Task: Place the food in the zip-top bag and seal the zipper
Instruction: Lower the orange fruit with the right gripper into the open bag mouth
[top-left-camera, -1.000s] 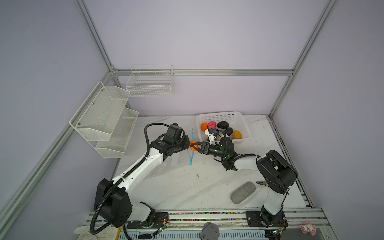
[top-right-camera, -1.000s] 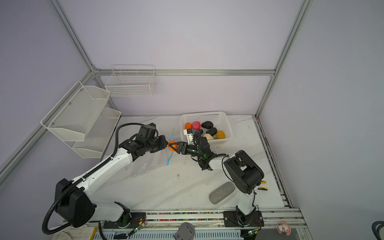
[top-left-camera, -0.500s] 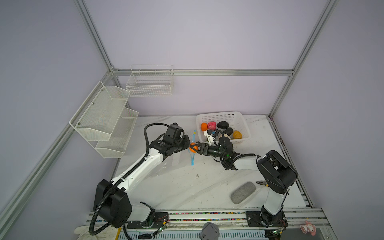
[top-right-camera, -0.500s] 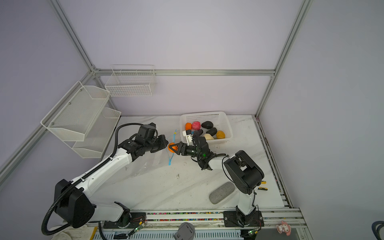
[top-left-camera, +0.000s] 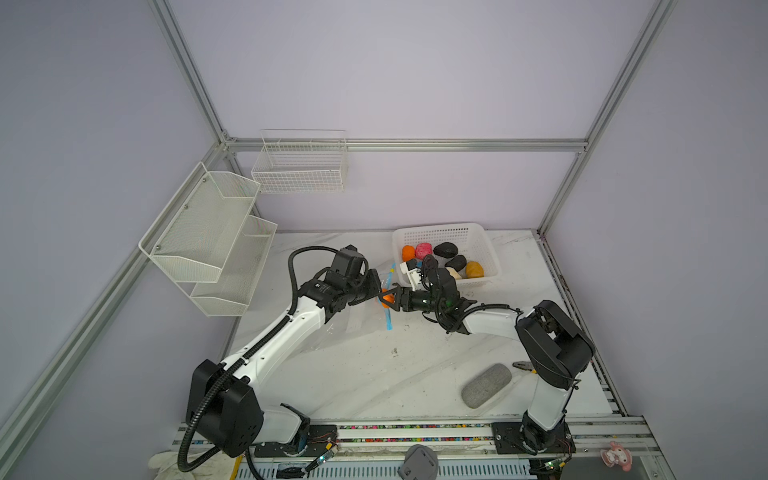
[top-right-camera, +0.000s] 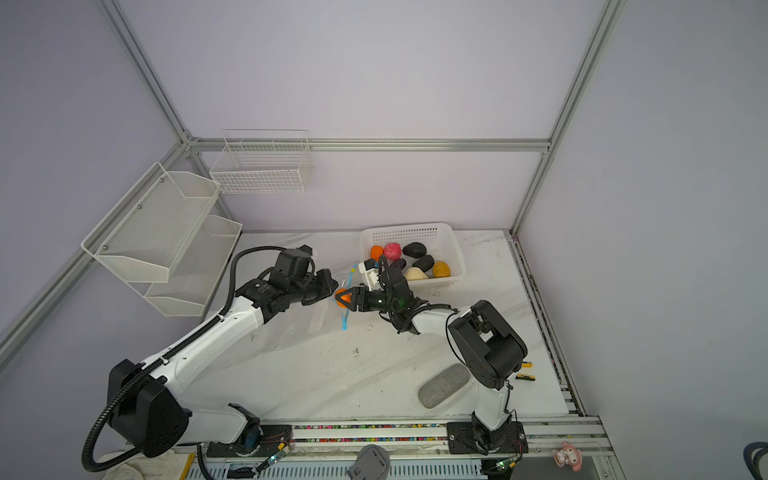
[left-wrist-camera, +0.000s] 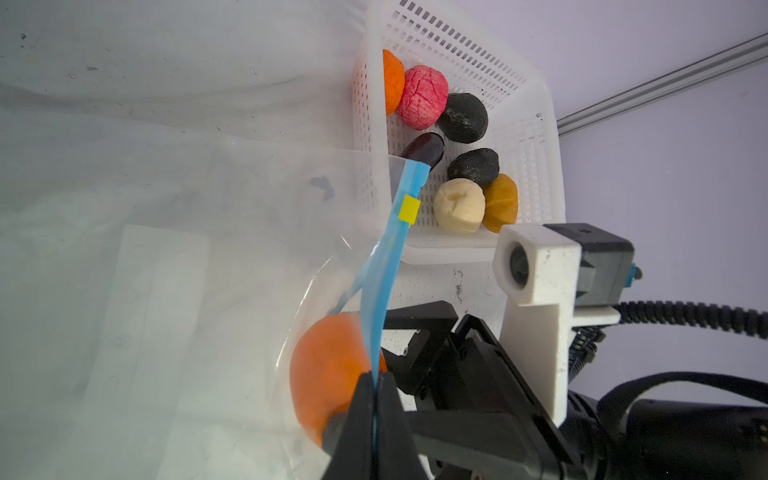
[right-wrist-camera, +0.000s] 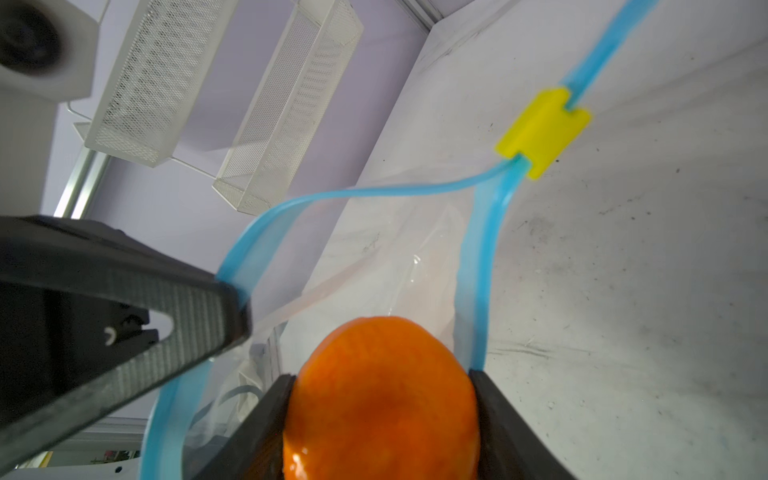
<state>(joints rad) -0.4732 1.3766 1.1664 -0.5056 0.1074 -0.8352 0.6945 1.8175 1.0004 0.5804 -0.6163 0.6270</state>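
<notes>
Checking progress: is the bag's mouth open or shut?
Open: the zipper splits into two strips past the yellow tab; left pincer holds one.

Light blue zipper (right-wrist-camera: 478, 270), yellow tab (right-wrist-camera: 542, 131), orange fruit (right-wrist-camera: 380, 395), white perforated basket (left-wrist-camera: 457, 41)

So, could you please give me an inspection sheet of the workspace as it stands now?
Surface: white marbled table, scuffed.
Job's things: zip-top bag lying open-mouthed; zipper unsealed, yellow tab near one end; seven foods in white basket.
Clutter: grey oval pad, pliers by right arm base.
Grippers: left gripper shut on zipper lip; right gripper holds orange food at bag mouth.
Cables: black hose loops over left arm.
Surroundings: mesh shelf, wire basket on walls.
</notes>
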